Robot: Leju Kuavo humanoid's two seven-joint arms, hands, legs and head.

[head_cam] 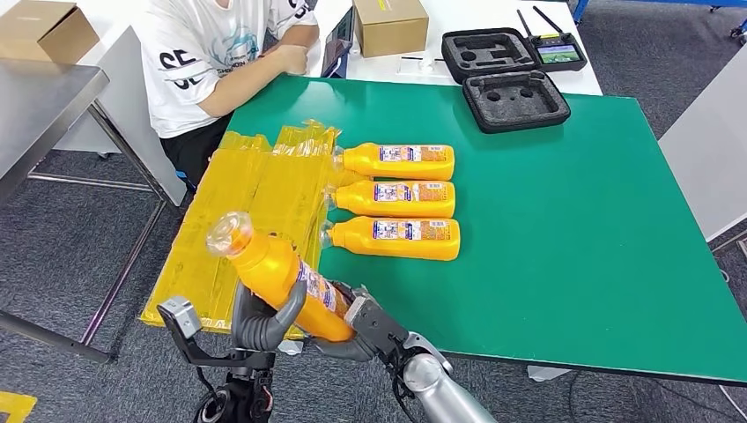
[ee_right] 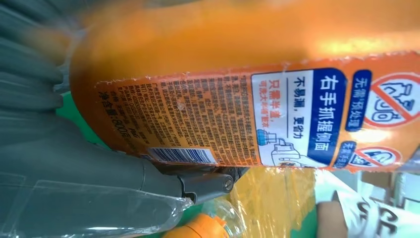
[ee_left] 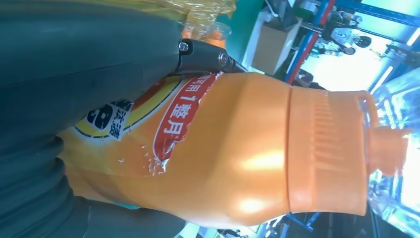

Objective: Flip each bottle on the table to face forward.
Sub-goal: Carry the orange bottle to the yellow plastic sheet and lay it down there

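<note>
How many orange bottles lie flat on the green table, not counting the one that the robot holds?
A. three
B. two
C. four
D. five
A: three bottles lie side by side on the green table, while a fourth, the held bottle, is raised between the left hand and the right hand.

Person (head_cam: 220,53) seated at far-left table corner, cardboard box (head_cam: 389,25) & foam case (head_cam: 515,99) behind
</note>
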